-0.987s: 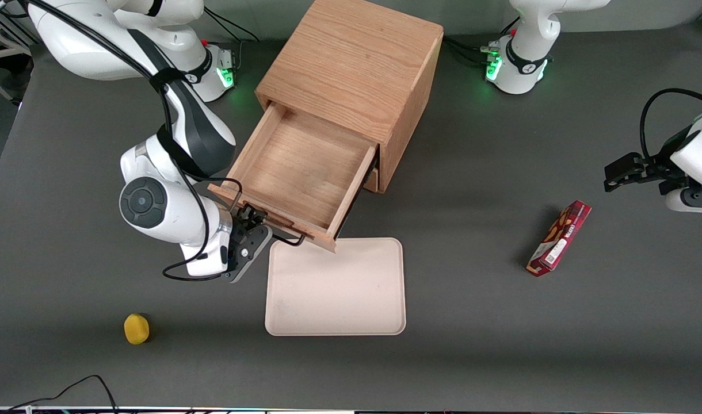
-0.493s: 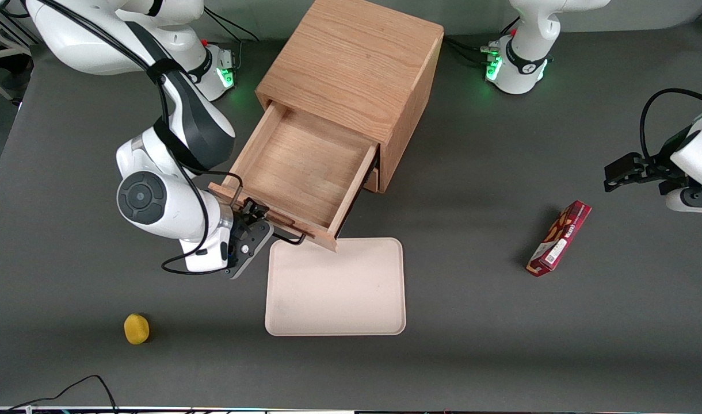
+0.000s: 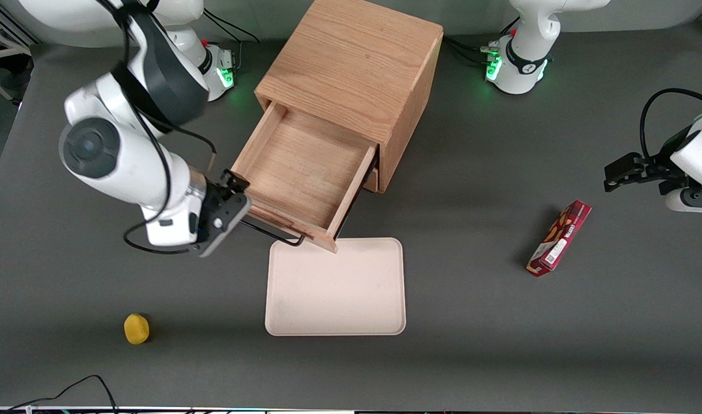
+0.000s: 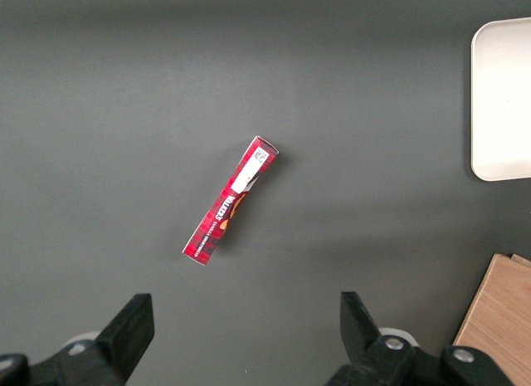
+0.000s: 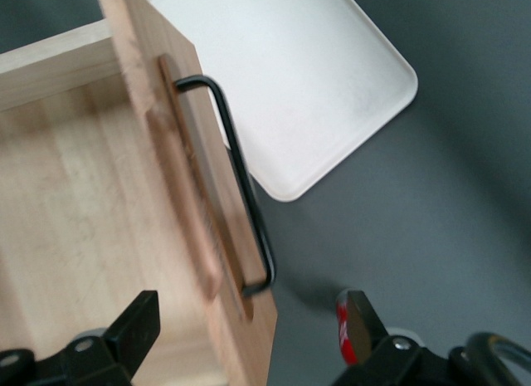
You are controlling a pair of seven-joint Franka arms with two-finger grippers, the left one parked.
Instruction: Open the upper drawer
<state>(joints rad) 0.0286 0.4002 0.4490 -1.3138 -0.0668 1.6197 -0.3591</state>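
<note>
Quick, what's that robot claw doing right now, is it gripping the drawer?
Gripper: open, holding nothing, raised above the corner of the pulled-out upper drawer, clear of its black handle.

The working arm is glossy white, with a broad black band across one link and a dark grey round cap on its joint. Thin black cables loop loosely along it. Its end effector (image 3: 231, 185), beside the upper drawer (image 3: 305, 167), has a grey body and black fingers. The base glows green.
</note>
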